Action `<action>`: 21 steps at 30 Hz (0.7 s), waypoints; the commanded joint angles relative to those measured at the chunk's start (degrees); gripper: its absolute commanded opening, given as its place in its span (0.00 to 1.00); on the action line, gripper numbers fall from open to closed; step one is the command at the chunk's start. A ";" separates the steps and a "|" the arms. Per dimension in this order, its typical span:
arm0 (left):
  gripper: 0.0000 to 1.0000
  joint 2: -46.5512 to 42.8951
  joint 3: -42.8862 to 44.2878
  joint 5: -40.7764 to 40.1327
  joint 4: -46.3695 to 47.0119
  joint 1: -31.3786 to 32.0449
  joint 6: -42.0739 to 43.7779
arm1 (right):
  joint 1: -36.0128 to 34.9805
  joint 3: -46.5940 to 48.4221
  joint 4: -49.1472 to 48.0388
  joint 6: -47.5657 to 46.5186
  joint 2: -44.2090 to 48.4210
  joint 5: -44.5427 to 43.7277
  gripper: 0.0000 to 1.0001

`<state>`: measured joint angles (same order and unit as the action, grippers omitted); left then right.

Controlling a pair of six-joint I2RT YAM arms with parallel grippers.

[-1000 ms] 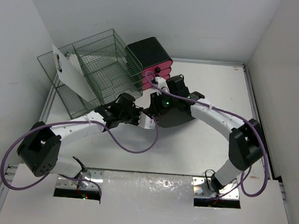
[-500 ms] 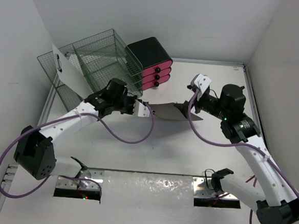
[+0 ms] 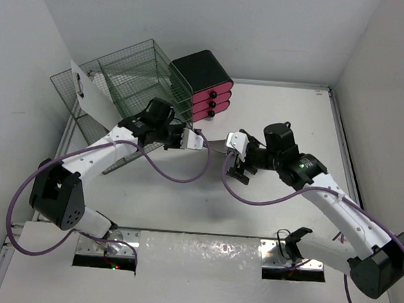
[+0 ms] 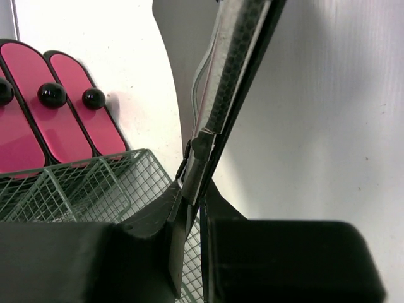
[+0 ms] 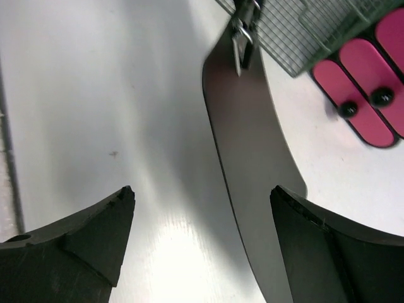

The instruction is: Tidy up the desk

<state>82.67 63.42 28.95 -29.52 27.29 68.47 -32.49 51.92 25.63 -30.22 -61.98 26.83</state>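
Note:
My left gripper [image 3: 200, 143] is shut on the clip end of a dark grey clipboard [image 3: 218, 148], held on edge just above the white desk [image 3: 274, 212]. In the left wrist view the clipboard [image 4: 237, 69] runs away from the jaws as a thin edge, its metal clip [image 4: 201, 148] just past my left gripper [image 4: 197, 211]. My right gripper [image 3: 237, 169] hangs open beside the board's free end and touches nothing. In the right wrist view the clipboard [image 5: 252, 151] lies between the spread fingers of my right gripper [image 5: 202, 192], farther off than them.
A green wire-mesh rack [image 3: 134, 77] stands at the back left with a white board [image 3: 95, 99] leaning in it. A black box with pink drawers [image 3: 208, 81] sits right next to it. White walls close in the desk on three sides.
My right gripper opened and let go of the clipboard, swung away to the right, then came back near its free end. My left arm carried the board a little toward the rack.

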 commanded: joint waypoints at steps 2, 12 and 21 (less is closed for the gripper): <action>0.00 0.11 4.34 3.30 -2.29 -0.13 -0.35 | -0.03 -3.57 -6.98 -0.90 1.25 -6.95 0.85; 0.00 1.61 7.16 5.24 -4.67 -0.13 -1.41 | 2.78 -10.18 -34.50 3.22 -10.26 -3.47 0.44; 0.99 1.96 14.61 -1.26 -5.44 0.57 -18.79 | 3.22 -13.77 -35.38 12.53 -5.01 -11.26 0.00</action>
<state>85.12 71.75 28.32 -34.37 27.40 59.88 -29.45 39.46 -5.69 -25.21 -71.94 18.85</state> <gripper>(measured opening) 0.762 0.006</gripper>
